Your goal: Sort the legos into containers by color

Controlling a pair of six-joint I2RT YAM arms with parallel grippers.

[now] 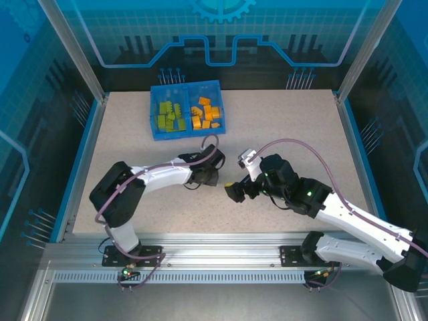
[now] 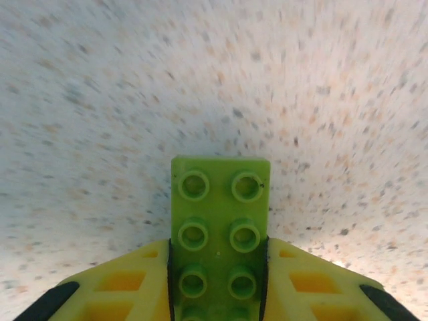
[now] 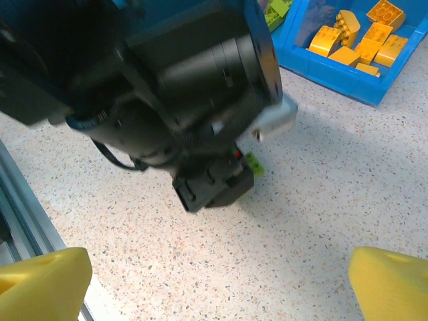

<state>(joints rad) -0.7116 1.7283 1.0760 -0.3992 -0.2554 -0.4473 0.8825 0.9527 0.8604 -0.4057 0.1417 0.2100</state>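
A lime green lego point(image 2: 219, 221) hangs studs-up just above the speckled table, and my left gripper point(image 2: 219, 267) is shut on it, its yellow fingers point(image 2: 127, 287) pressed against both long sides. From above, the left gripper point(image 1: 212, 175) sits mid-table, with the right gripper point(image 1: 231, 190) just to its right. In the right wrist view the right gripper point(image 3: 217, 287) is open and holds nothing, while a corner of the green lego point(image 3: 254, 162) peeks out under the left arm's black wrist point(image 3: 167, 80). The blue tray point(image 1: 152, 114) holds green legos point(image 1: 170, 115) in its left container and orange legos point(image 1: 206, 114) in its right one.
The tray stands at the back of the table, left of centre, and its near wall point(image 3: 321, 63) shows at the top right of the right wrist view. Blue panels and metal posts fence the table. An aluminium rail point(image 1: 214, 254) runs along the near edge.
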